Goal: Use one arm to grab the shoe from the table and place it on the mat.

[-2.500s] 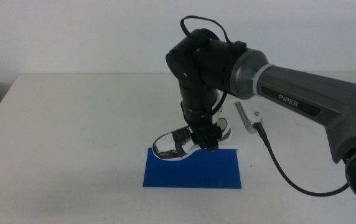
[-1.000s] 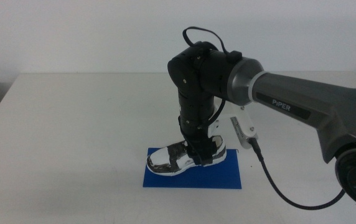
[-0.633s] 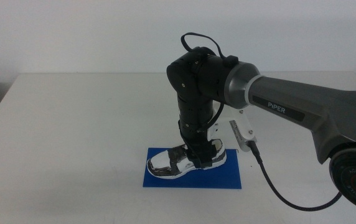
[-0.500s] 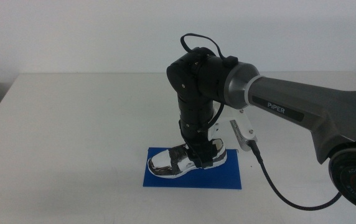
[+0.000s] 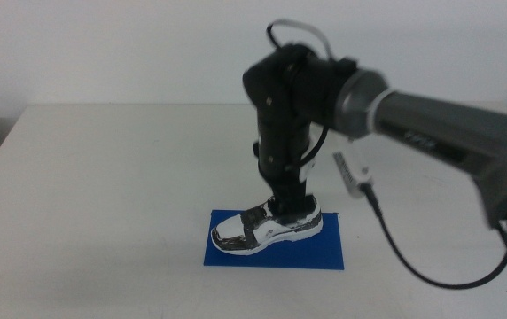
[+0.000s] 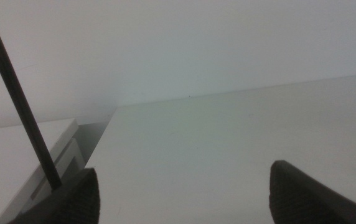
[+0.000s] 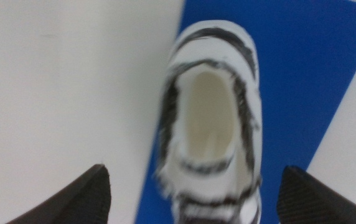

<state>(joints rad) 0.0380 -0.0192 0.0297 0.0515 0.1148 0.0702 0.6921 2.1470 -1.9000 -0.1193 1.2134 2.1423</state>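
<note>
While the left end effector waits raised above the near left corner of the desk, its two jaws spread wide with nothing between them, the right arm reaches in from the right side and bends down over the mat. The right end effector hangs just above the heel end of the shoe. Seen from the wrist camera, its jaws stand wide apart on either side of the shoe's cream opening and grip nothing; the shoe lies between them but below, free of both.

The shoe sits upright on its sole on the blue mat, white toe pointing toward the left side of the desk, heel toward the right. It rests on the far half of the mat, with its toe near the mat's left edge and its heel short of the right edge. From the wrist view the mat shows blue mostly along one side of the shoe, with only a thin strip on the other; whether the sole overhangs that edge cannot be told.

A black cable trails from the arm's white wrist fitting down across the desk to the right of the mat.
</note>
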